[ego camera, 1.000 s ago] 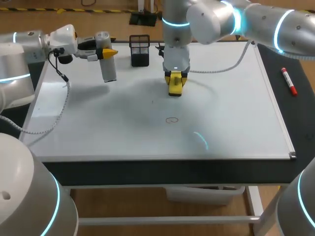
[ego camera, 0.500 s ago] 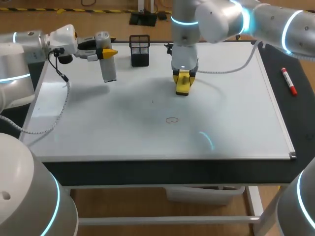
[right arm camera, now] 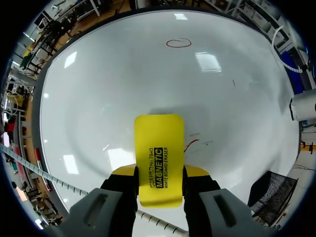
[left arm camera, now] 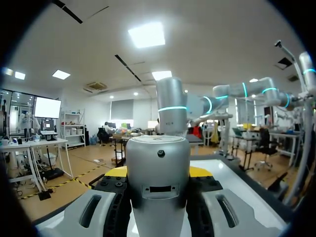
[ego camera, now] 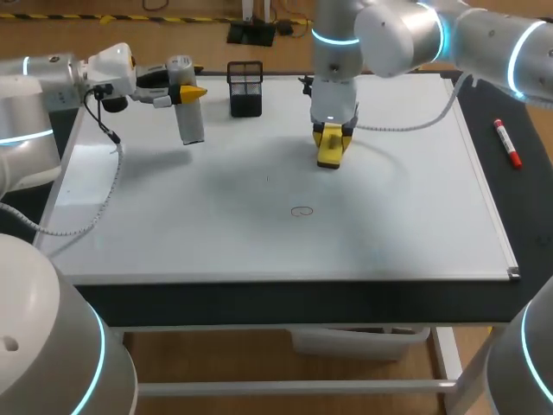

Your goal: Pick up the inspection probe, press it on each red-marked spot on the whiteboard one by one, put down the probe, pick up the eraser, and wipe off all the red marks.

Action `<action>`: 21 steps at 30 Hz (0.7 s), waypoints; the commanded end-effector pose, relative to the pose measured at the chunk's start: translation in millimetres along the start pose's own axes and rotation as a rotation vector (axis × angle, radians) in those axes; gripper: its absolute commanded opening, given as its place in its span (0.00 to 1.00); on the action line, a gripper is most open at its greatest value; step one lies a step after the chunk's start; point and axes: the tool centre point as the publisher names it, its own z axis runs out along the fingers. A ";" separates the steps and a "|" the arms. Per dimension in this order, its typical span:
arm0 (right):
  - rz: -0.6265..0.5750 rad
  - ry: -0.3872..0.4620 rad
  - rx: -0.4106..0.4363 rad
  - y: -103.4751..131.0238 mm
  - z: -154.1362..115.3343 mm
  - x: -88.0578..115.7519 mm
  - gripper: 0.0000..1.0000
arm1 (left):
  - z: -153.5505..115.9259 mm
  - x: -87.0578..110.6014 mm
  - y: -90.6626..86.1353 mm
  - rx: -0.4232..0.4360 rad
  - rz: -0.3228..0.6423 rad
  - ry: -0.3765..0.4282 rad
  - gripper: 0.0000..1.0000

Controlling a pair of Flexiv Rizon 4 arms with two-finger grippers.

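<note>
wiping looks to be under way: the right gripper pinches the yellow whiteboard eraser from both sides, low on the whiteboard. a faint red streak lies just beside the eraser and a red circle well ahead of it, both yet to be wiped. the left gripper has its fingers clamped on the silver inspection probe, upright at the board's far left corner near the black mesh basket, so the probe is not set down.

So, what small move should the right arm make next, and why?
Probably sweep the eraser sideways over the red streak beside it. The right gripper is shut on the eraser, that streak is the nearest mark, and the red circle lies farther ahead.
</note>
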 end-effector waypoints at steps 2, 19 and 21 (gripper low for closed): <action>0.017 -0.008 0.016 -1.3 -16.5 18.4 0.00 | 0.4 1.1 -1.3 -0.001 0.001 -0.004 0.00; 0.204 -0.034 0.025 -13.4 -31.2 105.0 0.00 | 0.4 1.1 -1.3 -0.001 0.001 -0.004 0.00; 0.227 -0.032 0.029 -15.7 -33.2 117.0 0.00 | 0.4 1.1 -1.3 -0.001 0.001 -0.004 0.00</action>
